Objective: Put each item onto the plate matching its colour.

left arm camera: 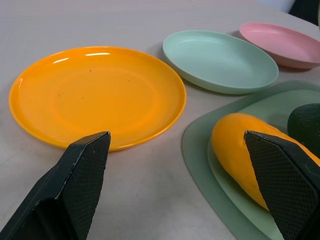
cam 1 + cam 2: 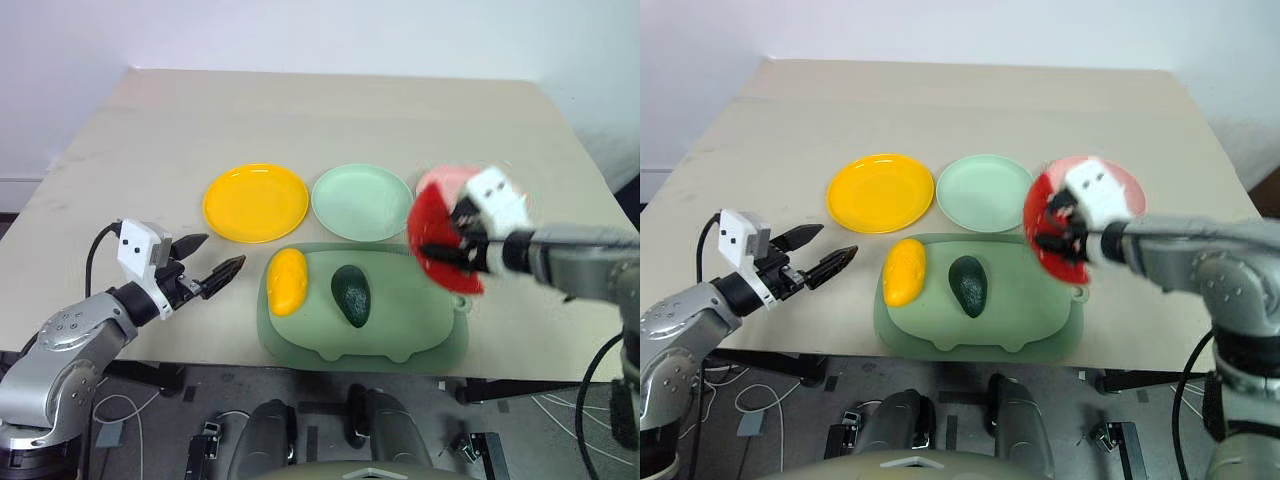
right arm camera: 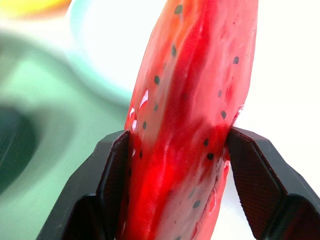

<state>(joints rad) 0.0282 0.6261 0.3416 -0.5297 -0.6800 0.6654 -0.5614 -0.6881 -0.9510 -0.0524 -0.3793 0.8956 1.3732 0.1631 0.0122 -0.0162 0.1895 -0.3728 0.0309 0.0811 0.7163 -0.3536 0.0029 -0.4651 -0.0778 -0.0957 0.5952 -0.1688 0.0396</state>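
Watermelon wedge (image 3: 187, 120) is sitting clamped between the right gripper's (image 2: 447, 252) two black fingers, held in the air above the tray's (image 2: 400, 335) right edge and in front of the pink plate (image 2: 1122, 187). Mango (image 2: 287, 281) and avocado (image 2: 352, 294) are lying side by side on the tray. The left gripper (image 2: 216, 262) is hovering with fingers spread, empty, near the yellow plate (image 2: 256, 202), with the mint green plate (image 2: 361, 201) sitting between the other two plates.

The yellow plate (image 1: 95, 95) is showing smooth, glossy plastic, with highlights glinting along its rim. The watermelon (image 3: 190, 115) is gleaming wet-looking and glossy between the right pincer's (image 3: 177, 165) matt, finely cross-hatched black pads (image 3: 252, 182). The desk (image 2: 330, 110) is looking matt and smooth.
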